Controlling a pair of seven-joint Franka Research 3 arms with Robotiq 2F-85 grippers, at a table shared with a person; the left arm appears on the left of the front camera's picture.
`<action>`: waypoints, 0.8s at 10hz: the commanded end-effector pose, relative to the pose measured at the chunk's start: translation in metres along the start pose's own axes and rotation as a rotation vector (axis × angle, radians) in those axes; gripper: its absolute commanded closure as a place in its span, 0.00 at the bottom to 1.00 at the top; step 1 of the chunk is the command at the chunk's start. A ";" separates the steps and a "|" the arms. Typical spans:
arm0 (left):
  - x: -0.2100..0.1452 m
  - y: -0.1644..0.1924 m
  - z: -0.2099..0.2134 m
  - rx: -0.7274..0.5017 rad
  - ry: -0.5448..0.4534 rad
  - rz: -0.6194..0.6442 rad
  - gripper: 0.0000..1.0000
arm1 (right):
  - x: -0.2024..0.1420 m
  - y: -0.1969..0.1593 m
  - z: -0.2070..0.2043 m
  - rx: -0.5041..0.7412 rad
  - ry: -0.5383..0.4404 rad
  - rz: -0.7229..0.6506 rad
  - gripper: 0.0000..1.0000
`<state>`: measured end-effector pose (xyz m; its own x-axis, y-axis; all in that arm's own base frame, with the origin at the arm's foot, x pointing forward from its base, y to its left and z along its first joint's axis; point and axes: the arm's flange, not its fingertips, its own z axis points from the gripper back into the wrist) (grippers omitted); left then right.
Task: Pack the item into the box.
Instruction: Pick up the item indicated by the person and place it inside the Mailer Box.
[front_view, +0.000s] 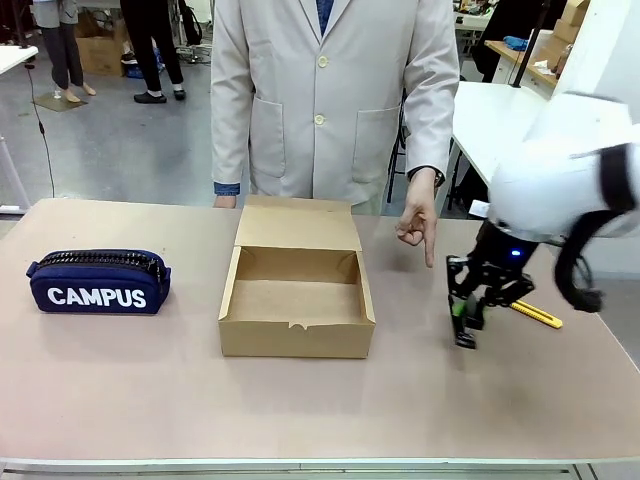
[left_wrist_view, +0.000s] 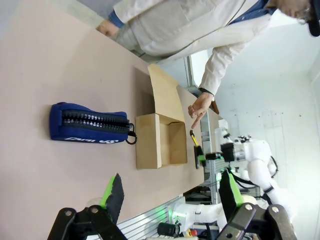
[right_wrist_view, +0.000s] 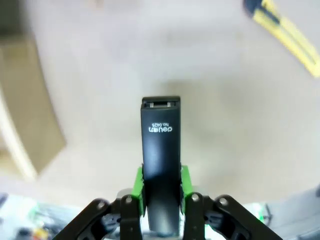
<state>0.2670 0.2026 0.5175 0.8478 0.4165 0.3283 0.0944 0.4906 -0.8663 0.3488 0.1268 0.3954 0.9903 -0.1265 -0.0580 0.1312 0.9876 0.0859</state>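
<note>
Front view: stapler is pinched by the right gripper low at the table, right of the open box and apart from it. Left wrist view: left gripper fingers are spread, nothing held. Right wrist view: stapler is clamped between the green pads.

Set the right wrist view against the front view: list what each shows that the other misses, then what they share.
Right wrist: the stapler close up, its printed top readable, the right gripper shut on its sides.
Front: the pencil case, the person's pointing hand, and the open inside of the box.
Both: the gripper, the yellow knife near it, and the box off to one side.
</note>
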 end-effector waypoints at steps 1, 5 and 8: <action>-0.001 -0.001 0.000 -0.010 0.000 -0.020 0.00 | -0.062 -0.001 0.031 -0.025 -0.034 0.357 1.00; -0.001 -0.001 0.000 -0.010 0.000 -0.020 0.00 | -0.063 0.071 0.045 0.039 0.001 1.186 1.00; -0.001 -0.001 0.000 -0.010 0.000 -0.020 0.00 | -0.008 0.170 0.056 0.019 0.198 1.567 1.00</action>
<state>0.2672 0.2025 0.5172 0.8488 0.4154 0.3270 0.0939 0.4902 -0.8665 0.3261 0.2686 0.4485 0.3680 0.9287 0.0452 -0.9255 0.3612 0.1139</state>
